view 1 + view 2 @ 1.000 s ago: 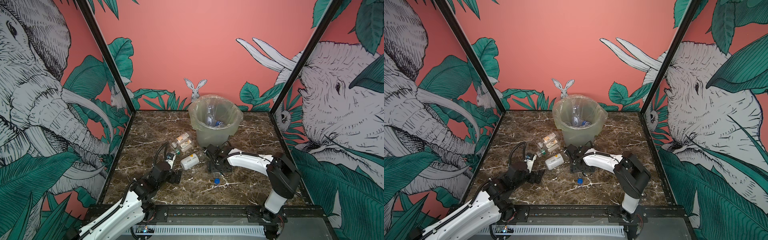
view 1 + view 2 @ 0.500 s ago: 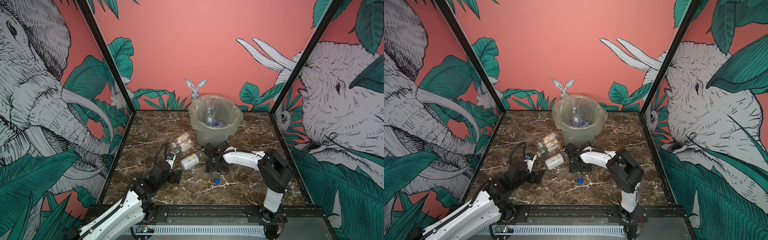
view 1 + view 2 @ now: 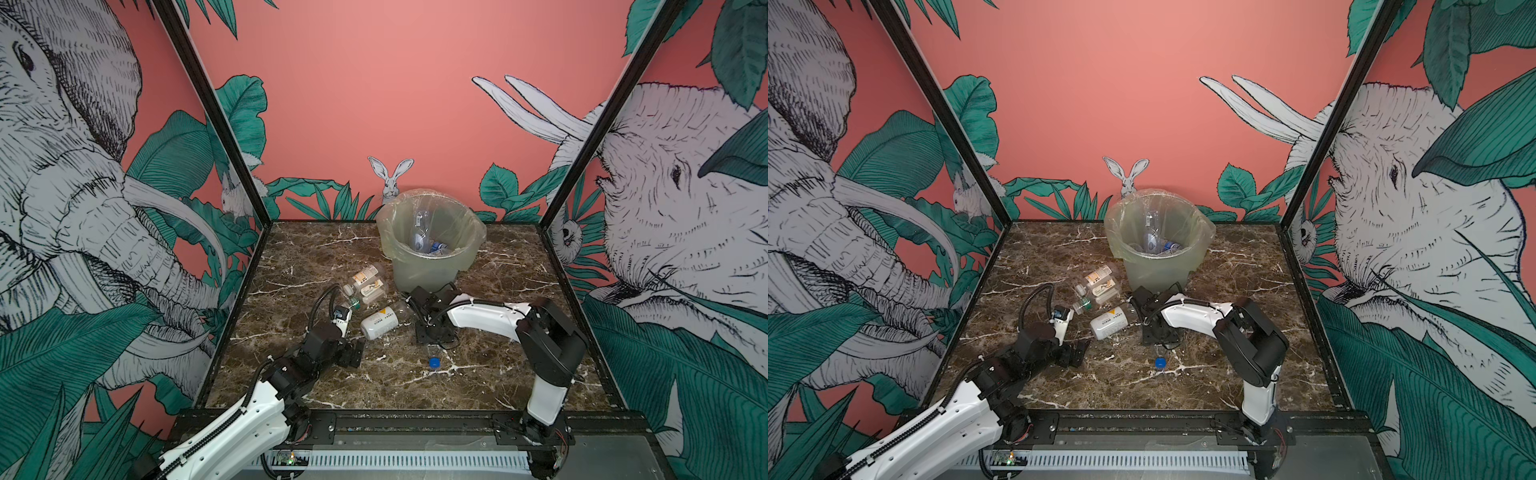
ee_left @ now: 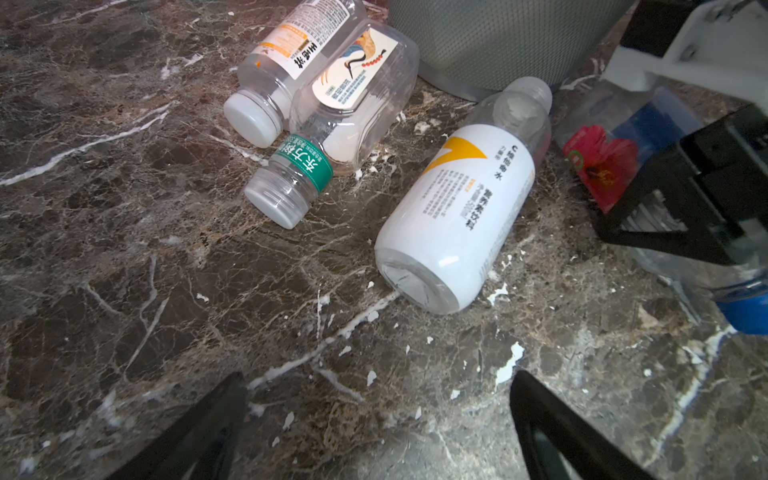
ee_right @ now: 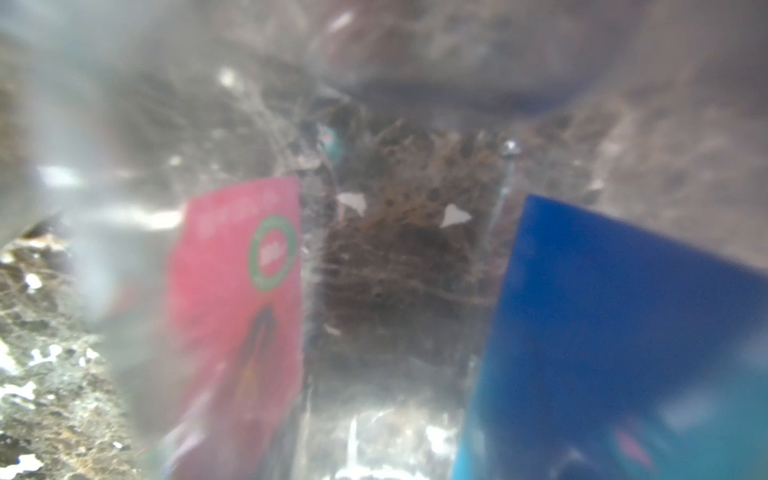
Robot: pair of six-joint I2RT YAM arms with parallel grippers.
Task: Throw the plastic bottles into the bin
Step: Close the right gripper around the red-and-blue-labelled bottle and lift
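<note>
My right gripper (image 3: pixel 433 333) points down in front of the bin (image 3: pixel 430 250). It is shut on a clear bottle (image 4: pixel 601 163) with a red and blue label. That bottle lies on the marble, its blue cap (image 3: pixel 434 363) toward the front, and its body (image 5: pixel 245 291) fills the right wrist view. My left gripper (image 4: pixel 378 382) is open and empty, low over the marble. It is short of a white-labelled bottle (image 4: pixel 457 216) lying on its side. Beyond that lie a square clear bottle (image 4: pixel 357 95) with a green label at its neck and an orange-labelled bottle (image 4: pixel 286 62). Several bottles lie inside the bin.
The bin (image 3: pixel 1158 249) stands at the back middle, close behind my right gripper (image 3: pixel 1158 332). Black frame posts and printed walls close the left, right and back sides. A black rail runs along the front edge.
The right arm's elbow has swung a little to the left and its jaws have closed onto the blue-capped bottle. The left arm and the loose bottles have not moved.
</note>
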